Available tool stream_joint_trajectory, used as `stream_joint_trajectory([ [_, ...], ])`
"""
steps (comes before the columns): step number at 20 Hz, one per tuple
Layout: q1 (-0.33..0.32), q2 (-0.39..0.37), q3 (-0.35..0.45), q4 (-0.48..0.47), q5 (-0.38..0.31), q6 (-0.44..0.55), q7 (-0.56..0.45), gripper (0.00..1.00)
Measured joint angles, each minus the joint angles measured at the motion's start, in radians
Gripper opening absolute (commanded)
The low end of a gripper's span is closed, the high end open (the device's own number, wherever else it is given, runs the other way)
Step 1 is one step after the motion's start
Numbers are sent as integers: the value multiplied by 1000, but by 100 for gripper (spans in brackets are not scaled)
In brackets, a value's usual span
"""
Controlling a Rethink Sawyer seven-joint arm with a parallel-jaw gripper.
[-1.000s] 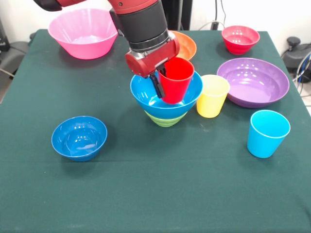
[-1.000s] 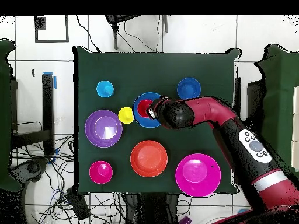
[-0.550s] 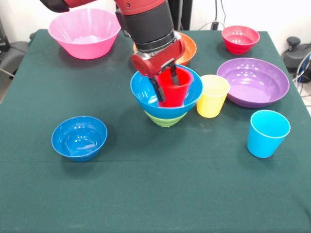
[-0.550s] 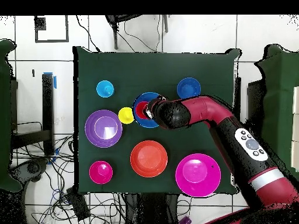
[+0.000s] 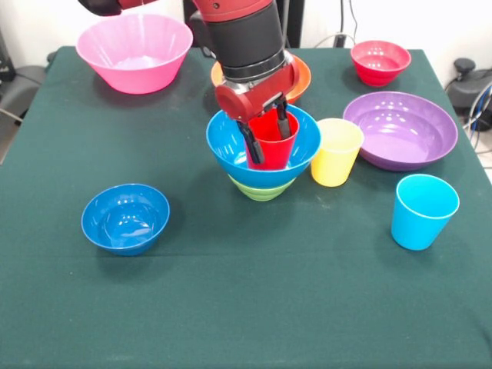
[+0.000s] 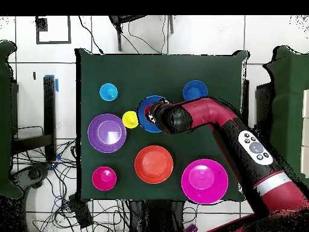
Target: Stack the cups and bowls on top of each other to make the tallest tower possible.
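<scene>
We've got a dark green cloth-covered table (image 5: 231, 307) here, sitting on a white tiled floor (image 6: 205, 36) with a mess of cables (image 6: 54, 181) running along one side in the overhead view. A white wall and more wires show behind the table in the front view.

Middle of the table is the tower (image 5: 263, 157) so far: the small green bowl (image 5: 261, 189) at the bottom, the large blue bowl (image 5: 231, 150) nested on top of it, and the red cup (image 5: 270, 142) standing upright inside the blue one. The gripper (image 5: 268, 134) is down in that bowl with its fingers (image 5: 254, 144) straddling the cup's near wall, one outside and one inside the rim, open and no longer clamped on it.

Around it: the yellow cup (image 5: 335, 151) stands just beside the stack, close enough that it nearly touches the blue bowl's rim. The purple bowl (image 5: 400, 129) is next over, and the sky-blue cup (image 5: 422, 211) stands alone nearer the front edge. The small blue bowl (image 5: 125, 217) sits well apart on the other side. At the far end we see the pink bowl (image 5: 134, 51), the small red bowl (image 5: 380, 61), and the orange bowl (image 5: 298, 75), mostly hidden behind the arm (image 5: 242, 34).
</scene>
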Motion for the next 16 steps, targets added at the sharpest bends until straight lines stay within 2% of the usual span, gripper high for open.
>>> stream_joint_trajectory([
  [10,5,-34,-8,0,-5,0,0,100],
  [16,17,-102,-18,7,-1,0,0,100],
])
